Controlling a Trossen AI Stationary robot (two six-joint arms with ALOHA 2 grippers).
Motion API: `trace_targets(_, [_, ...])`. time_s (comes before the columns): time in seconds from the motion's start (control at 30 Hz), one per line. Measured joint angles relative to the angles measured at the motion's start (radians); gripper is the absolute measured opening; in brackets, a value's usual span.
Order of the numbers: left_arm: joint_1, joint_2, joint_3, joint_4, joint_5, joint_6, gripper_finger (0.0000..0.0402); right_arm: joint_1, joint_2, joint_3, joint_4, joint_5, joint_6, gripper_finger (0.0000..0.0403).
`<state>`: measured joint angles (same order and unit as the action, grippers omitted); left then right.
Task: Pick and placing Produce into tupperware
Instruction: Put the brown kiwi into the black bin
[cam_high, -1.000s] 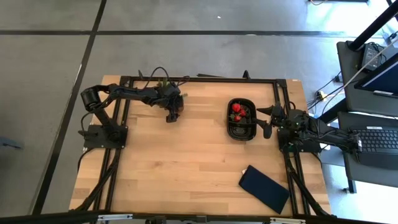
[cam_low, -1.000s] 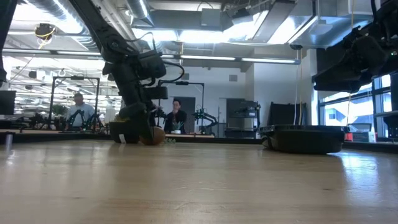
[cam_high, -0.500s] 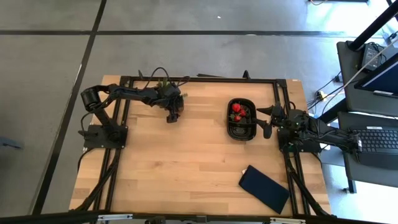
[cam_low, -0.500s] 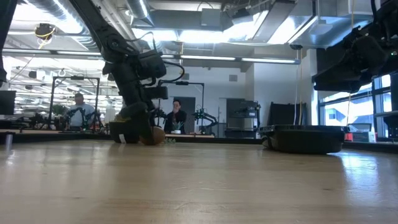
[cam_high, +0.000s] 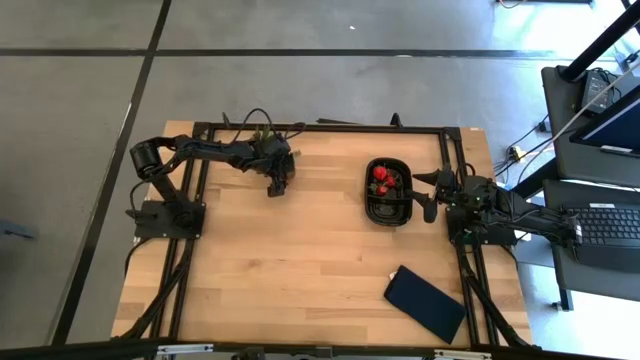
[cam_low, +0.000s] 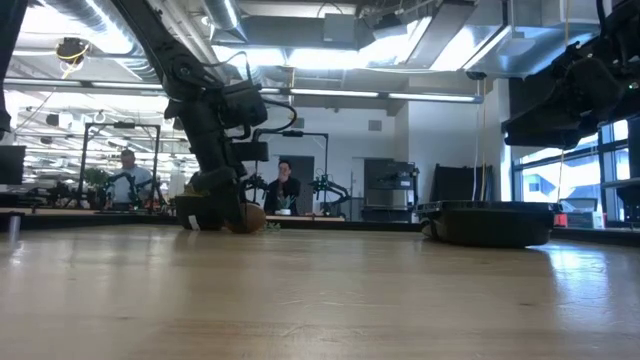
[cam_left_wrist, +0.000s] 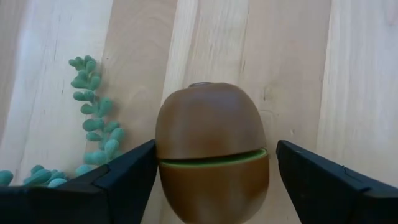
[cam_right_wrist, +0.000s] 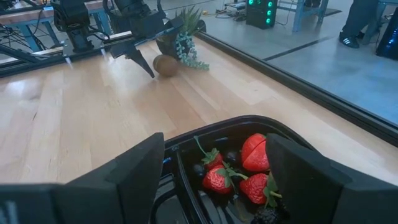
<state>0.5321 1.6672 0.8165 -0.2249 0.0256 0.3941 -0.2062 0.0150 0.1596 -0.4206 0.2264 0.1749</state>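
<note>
The produce is split between two spots on the worktop (cam_high: 300, 250). At the left, the brown round fruit (cam_left_wrist: 211, 155) stands on the wood just beside the trailing green potted plant (cam_left_wrist: 93, 118), and the left tool (cam_high: 279, 183) is low around it, one finger (cam_left_wrist: 124, 180) on each side with small gaps showing, not yet gripping. Toward the right, the black tupperware (cam_high: 388, 191) holds red strawberries (cam_right_wrist: 249, 168) and dark berries (cam_right_wrist: 231, 157). Just beside its right edge hovers the right tool (cam_high: 430, 195), fingers spread wide and holding nothing. A flat dark-blue rectangle (cam_high: 426, 303) lies near the worktop's front right corner, well apart from the tupperware.
</note>
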Motion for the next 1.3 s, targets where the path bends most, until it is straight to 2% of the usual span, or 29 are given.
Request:
trace_targets(0.73, [-0.035,0.0,0.0,0.0,-0.009,0.0,0.0256,0.0,0.0,0.0,0.0,0.0,0.004,0.0282])
trace_targets(1.3, [-0.038,0.0,0.0,0.001,-0.01,-0.001,0.0247,0.0,0.0,0.0,0.0,0.0,0.004,0.0282])
